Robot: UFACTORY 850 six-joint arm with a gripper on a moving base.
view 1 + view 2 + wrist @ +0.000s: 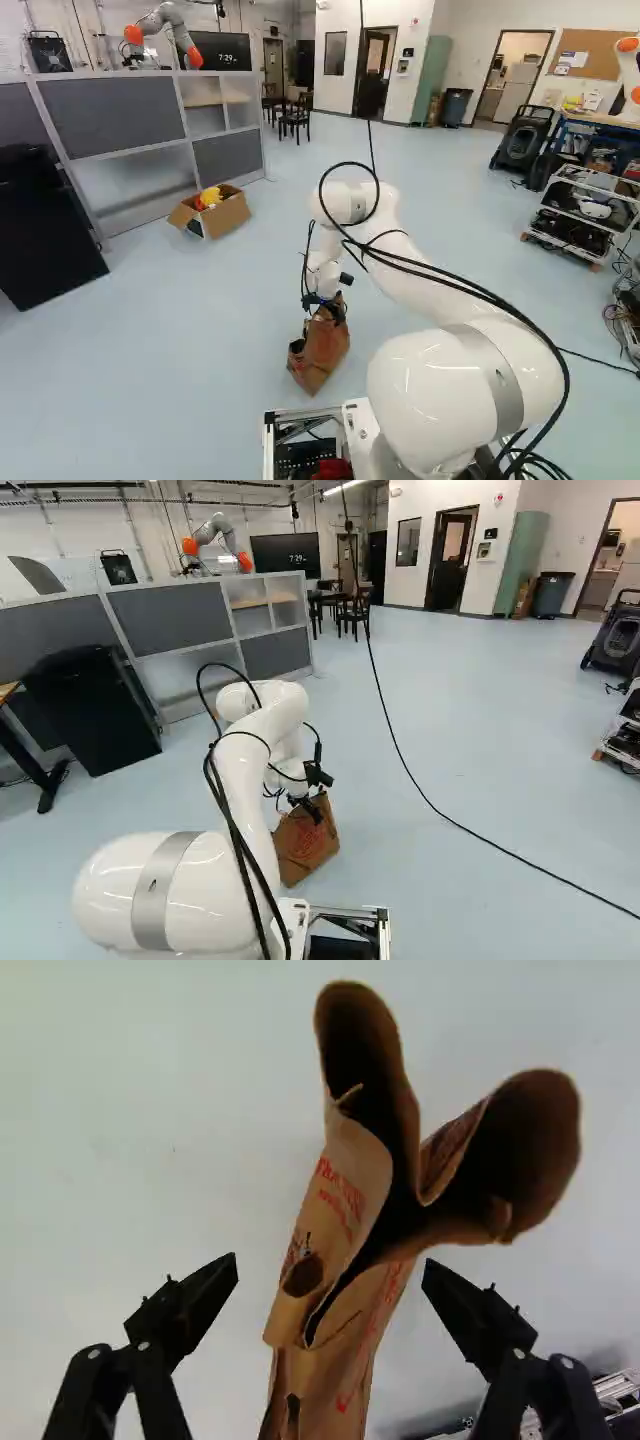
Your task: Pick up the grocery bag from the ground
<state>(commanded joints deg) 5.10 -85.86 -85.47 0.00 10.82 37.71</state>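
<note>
In the left base view my gripper (pixel 322 304) is at the top of the brown paper grocery bag (pixel 321 352), which stands on the floor just ahead of the base. The right base view shows the bag (pixel 308 846) below and partly behind the wrist. Seen from the wrist, the gripper (pixel 330 1263) is open, one finger on each side of the bag (pixel 352 1172). Pale floor shows between each fingertip and the paper. The bag's mouth is crumpled, with two curled flaps spreading ahead of the fingers.
A cardboard box (pixel 228 211) with a yellow item stands by the grey partition (pixel 125 120). A black cabinet (pixel 95 710) is farther left. One cable (pixel 440 815) crosses the floor. Another robot (pixel 165 25) is beyond the partition; a cart (pixel 580 215) stands right.
</note>
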